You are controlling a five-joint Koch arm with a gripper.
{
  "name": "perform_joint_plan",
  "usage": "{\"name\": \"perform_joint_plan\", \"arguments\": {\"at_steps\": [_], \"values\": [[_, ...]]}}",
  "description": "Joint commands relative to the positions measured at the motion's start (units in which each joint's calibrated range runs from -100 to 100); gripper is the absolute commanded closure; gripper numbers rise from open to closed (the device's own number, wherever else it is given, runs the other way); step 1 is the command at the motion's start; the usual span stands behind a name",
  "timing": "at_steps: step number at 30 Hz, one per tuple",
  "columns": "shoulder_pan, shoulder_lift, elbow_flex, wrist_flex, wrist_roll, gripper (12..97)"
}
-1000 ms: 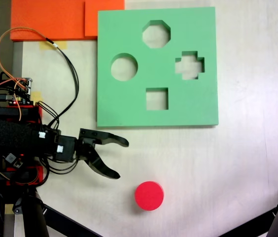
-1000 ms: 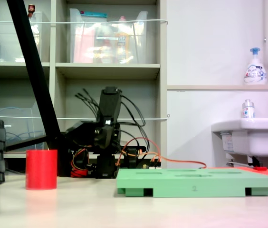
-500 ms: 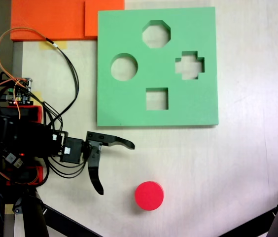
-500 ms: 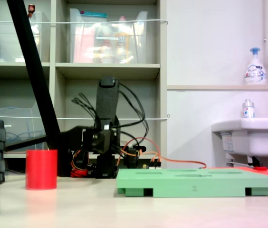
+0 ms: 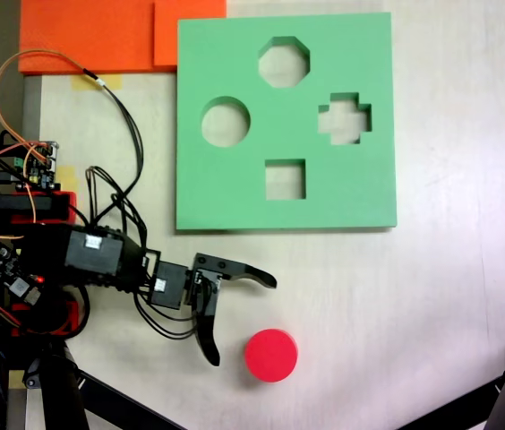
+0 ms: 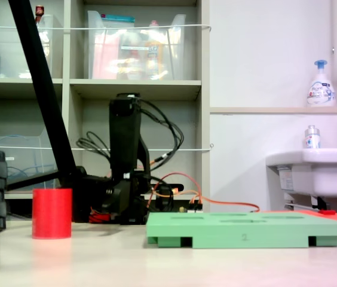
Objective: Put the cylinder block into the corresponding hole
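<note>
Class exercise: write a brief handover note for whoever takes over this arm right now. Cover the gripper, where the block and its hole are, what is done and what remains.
Gripper: open wide, empty, reaching toward the block; neither finger points at it, not touching.
Cylinder block: standing upright on the table, in front of the green board, apart from it.
Circular hole: empty, at the board's left side in the top-down fixed view.
Done: nothing placed; block not yet grasped.
Left: close on the block, lift it, carry it over the circular hole, lower it in.
</note>
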Motion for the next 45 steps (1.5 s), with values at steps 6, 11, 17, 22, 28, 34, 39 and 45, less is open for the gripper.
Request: {"name": "perform_joint_plan", "arguments": {"at_steps": [6, 11, 17, 22, 28, 34, 39, 45], "values": [[-0.6, 11.9, 8.5, 6.7, -0.1, 13.6], [-1.6, 16.5, 13.2, 6.7, 0.0, 14.7], [-3.4, 20.0, 16.5, 6.7, 1.1, 16.6], [-4.3, 23.5, 19.7, 6.7, 2.3, 16.7], [-4.7, 28.1, 24.0, 6.7, 3.4, 16.7], [-4.6, 28.5, 25.7, 6.7, 3.8, 20.5], [-4.5, 28.5, 25.2, 6.7, 3.9, 28.5], [-4.7, 27.1, 21.8, 6.7, 3.9, 62.8]]}}
